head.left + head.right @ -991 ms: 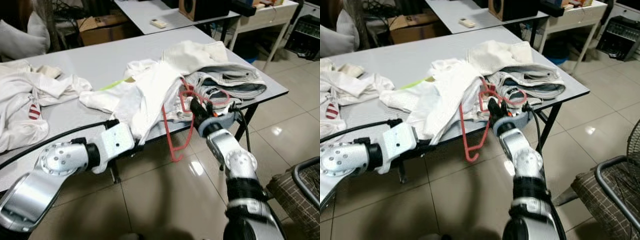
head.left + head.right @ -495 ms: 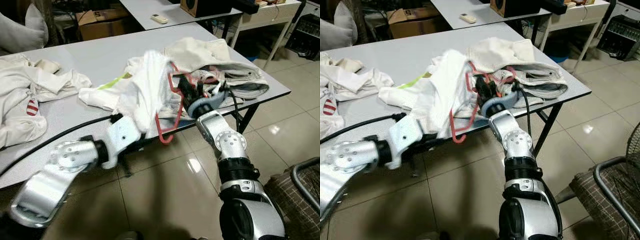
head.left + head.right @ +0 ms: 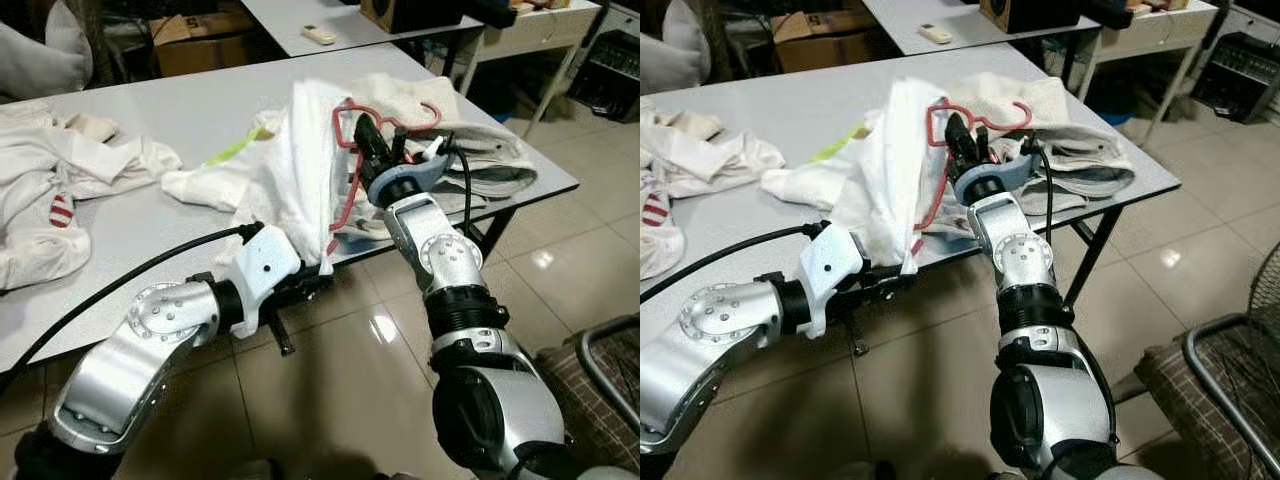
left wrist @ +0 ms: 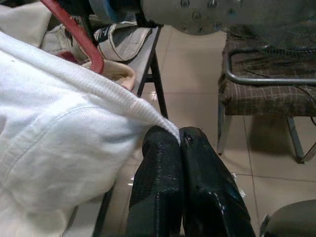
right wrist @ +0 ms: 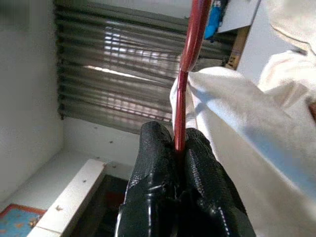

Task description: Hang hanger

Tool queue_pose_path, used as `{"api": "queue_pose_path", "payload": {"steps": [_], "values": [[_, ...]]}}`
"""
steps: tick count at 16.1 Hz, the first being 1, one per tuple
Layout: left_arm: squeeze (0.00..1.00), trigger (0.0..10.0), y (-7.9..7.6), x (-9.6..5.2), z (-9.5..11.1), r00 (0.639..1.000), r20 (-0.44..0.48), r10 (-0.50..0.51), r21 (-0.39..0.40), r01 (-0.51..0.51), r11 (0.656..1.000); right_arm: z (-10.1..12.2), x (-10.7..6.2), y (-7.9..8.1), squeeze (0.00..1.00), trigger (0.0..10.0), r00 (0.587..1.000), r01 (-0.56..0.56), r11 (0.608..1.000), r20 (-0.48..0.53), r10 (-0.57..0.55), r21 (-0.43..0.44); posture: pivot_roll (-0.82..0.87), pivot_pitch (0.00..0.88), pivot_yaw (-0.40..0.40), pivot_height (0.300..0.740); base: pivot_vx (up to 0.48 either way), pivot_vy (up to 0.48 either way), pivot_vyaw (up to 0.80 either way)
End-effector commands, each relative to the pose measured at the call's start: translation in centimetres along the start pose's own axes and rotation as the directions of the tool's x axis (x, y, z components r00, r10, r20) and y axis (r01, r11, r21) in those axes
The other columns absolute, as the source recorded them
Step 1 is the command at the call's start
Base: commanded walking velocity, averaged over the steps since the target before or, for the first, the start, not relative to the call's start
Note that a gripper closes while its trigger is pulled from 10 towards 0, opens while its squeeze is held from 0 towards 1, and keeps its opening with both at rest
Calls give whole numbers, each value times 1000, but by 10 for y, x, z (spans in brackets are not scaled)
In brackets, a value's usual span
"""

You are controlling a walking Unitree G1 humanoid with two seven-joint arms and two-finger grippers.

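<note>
The thin red hanger (image 3: 347,165), draped in a white garment (image 3: 295,165), is pinched by the right claw (image 3: 370,140); left claw (image 4: 180,143) nips the hem.

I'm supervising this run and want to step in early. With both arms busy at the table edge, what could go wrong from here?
1. The left gripper pinches only the hem of the white garment; a tug may pull it free.
2. The right gripper clamps the thin red hanger, which could twist or slip.
3. The garment drapes loosely over the hanger and may slide off, or drag the other clothes from the table.
</note>
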State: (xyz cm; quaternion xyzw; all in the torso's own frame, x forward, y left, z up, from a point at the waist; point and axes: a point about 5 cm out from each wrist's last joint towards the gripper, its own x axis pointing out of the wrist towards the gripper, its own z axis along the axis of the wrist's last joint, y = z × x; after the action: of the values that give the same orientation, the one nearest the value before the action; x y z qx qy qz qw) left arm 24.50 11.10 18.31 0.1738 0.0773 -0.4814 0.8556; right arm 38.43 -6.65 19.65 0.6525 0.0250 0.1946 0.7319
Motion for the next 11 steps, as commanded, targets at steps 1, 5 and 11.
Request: {"api": "queue_pose_path", "payload": {"steps": [1,5,11], "values": [[0,0,-16,7,1,996,9,-85,-29,85,996,-71,19,46,0,10000,988,-129,973,-57,142,189,134,79,1,740,0,0,0],[0,0,-14,12,17,995,80,-68,-41,72,997,-80,21,41,0,10000,990,-96,993,-94,102,66,133,81,0,740,0,0,0],[0,10000,-3,19,29,996,92,8,-42,-4,999,-98,14,38,0,10000,978,-113,993,-182,102,-47,118,83,6,740,0,0,0]]}}
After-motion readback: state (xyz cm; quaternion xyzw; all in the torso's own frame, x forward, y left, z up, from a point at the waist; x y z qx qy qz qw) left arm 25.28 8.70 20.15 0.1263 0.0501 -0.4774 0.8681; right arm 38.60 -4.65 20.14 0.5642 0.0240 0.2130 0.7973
